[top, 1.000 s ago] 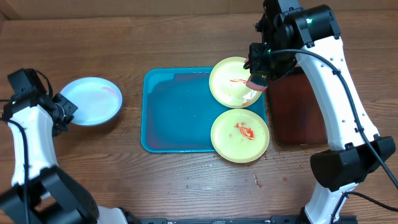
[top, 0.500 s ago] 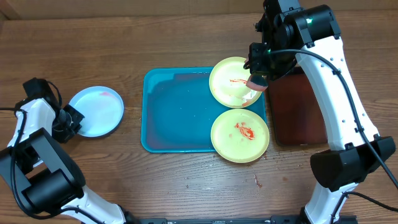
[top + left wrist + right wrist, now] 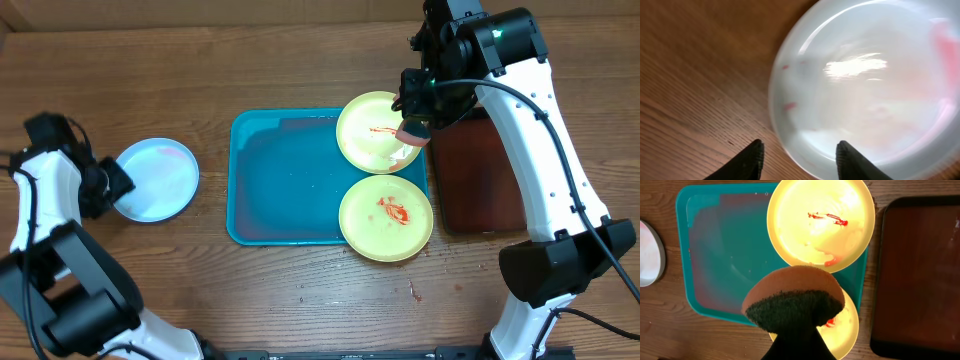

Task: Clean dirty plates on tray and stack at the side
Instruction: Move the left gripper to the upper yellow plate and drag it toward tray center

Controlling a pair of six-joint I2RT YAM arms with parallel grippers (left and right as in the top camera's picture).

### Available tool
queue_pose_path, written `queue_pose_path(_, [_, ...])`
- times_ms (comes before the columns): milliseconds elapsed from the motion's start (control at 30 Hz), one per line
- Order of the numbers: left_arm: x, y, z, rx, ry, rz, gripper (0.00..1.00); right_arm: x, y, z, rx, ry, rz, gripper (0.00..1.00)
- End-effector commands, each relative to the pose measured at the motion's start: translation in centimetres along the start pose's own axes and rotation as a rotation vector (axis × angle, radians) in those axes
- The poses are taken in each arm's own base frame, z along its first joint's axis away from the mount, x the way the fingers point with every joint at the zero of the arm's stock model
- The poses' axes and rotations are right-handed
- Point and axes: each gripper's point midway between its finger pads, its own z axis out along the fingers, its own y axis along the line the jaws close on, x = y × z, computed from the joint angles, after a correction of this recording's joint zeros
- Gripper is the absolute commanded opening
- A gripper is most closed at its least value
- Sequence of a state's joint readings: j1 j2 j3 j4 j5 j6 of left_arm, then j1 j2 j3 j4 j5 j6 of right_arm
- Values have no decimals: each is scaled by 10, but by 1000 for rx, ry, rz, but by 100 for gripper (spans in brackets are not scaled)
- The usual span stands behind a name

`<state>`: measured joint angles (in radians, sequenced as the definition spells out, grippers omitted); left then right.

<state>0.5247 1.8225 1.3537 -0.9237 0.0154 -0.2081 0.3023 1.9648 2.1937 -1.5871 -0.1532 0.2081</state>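
The light blue plate (image 3: 155,180) lies on the wood left of the turquoise tray (image 3: 290,180), with faint pink smears; it fills the left wrist view (image 3: 865,75). My left gripper (image 3: 108,186) is open at its left rim, and the fingertips are above the rim. Two pale yellow-green plates with red sauce sit on the tray's right end, one at the back (image 3: 378,132) and one at the front (image 3: 386,217). My right gripper (image 3: 412,128) is shut on a brown sponge with a dark scouring face (image 3: 792,287), held above the back plate (image 3: 821,225).
A dark brown-red tray (image 3: 480,175) lies right of the turquoise tray, under the right arm. The front plate (image 3: 847,325) overhangs the turquoise tray's front edge. Small red spots mark the wood near the table's front (image 3: 413,290).
The light blue plate slid slightly toward the front right, then stayed put. My left arm shifted its pose at the plate's left rim. The right arm and sponge did not move.
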Motion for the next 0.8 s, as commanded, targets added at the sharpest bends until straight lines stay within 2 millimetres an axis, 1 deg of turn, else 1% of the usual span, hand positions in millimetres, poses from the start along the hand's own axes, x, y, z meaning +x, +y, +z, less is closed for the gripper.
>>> queue_pose_path(0, [-10, -66, -60, 175, -134, 210, 52, -5, 2, -6, -12, -27, -10, 4])
queue_pose_path(67, [2, -103, -74, 262, -146, 290, 55, -5, 2, -6, -12, -27, -10, 4])
queue_pose_path(133, [20, -140, -80, 332, -134, 372, 55, -5, 2, -6, -12, -27, -10, 4])
queue_pose_path(200, [43, -176, -81, 387, -103, 443, 56, -4, 2, -6, -11, -26, -10, 4])
queue_pose_path(267, [71, -213, -79, 438, -66, 533, 58, -4, 2, -6, -11, -26, -10, 4])
queue_pose_path(333, [99, -244, -76, 482, -27, 608, 62, -4, 2, -5, -11, -25, -9, 4])
queue_pose_path(433, [131, -283, -65, 518, -1, 680, 63, -4, 2, -5, -11, -25, -9, 4])
queue_pose_path(500, [144, -306, -54, 539, 8, 681, 63, -4, 2, -5, -11, -25, -9, 4])
queue_pose_path(667, [167, -355, -21, 591, 21, 641, 61, -4, 2, -5, -12, -25, -9, 4])
queue_pose_path(767, [177, -378, -3, 609, 16, 628, 59, -4, 2, -5, -12, -25, -9, 4])
